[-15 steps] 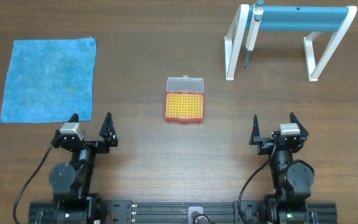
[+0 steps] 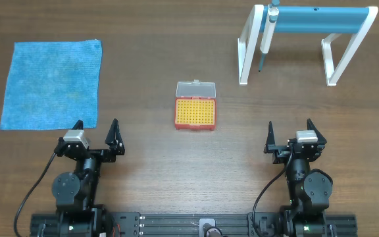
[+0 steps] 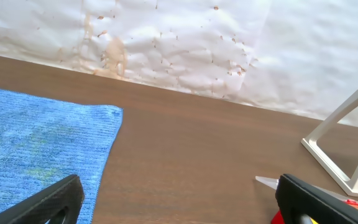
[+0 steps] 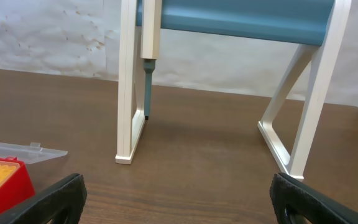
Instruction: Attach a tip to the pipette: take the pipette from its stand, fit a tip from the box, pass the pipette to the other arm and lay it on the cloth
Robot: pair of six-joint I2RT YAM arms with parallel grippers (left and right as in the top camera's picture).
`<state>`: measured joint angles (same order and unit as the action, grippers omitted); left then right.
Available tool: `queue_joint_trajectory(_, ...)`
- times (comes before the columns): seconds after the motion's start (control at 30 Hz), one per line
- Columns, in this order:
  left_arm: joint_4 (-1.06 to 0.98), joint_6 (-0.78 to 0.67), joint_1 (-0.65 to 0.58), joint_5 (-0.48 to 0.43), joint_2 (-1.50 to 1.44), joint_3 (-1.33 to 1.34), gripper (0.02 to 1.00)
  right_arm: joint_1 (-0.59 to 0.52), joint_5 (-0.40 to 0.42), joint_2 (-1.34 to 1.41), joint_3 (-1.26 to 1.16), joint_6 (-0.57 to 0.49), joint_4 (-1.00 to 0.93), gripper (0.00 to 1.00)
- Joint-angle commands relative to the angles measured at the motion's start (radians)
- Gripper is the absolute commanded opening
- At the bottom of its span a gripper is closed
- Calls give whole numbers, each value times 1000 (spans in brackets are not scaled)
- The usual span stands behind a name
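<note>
Both left gripper (image 2: pixel 96 126) and right gripper (image 2: pixel 289 126) gape wide and empty, so we line the right squarely on the pipette (image 2: pixel 266 36), clear of the stand (image 2: pixel 321 20).

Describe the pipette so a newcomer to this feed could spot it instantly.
At the far right of the table is a white-legged stand with a blue bar. The pipette hangs from the bar's left end, beside the left leg, pointing down. It is the only slim white-and-teal rod there.

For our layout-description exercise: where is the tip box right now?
In the top view the tip box sits centrally, lid open, between the blue cloth on the left and the pipette stand at the upper right.
</note>
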<state>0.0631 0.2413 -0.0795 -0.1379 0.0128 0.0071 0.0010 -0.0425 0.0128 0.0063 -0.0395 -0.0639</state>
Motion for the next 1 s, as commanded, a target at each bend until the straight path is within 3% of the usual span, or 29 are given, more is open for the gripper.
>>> queue_joint_trajectory(0.03, 8, 6, 2, 10, -8, -2, 998, -5, -10, 15, 16, 2, -6, 954)
queue_joint_trajectory(0.23, 8, 6, 2, 10, -8, -2, 996, -5, -32, 246, 140, 2, 45, 952)
queue_joint_trajectory(0.33, 8, 6, 2, 10, -8, -2, 998, -5, -89, 451, 189, 7, 245, 954)
queue_joint_trajectory(0.43, 8, 6, 2, 10, -8, -2, 996, -5, -89, 668, 224, 24, 476, 954)
queue_joint_trajectory(0.73, 8, 6, 2, 10, -8, -2, 998, -5, -89, 1195, 412, 26, 825, 954)
queue_joint_trajectory(1.0, 8, 6, 2, 10, -8, -2, 998, -5, -89, 1461, 480, 160, 1028, 954)
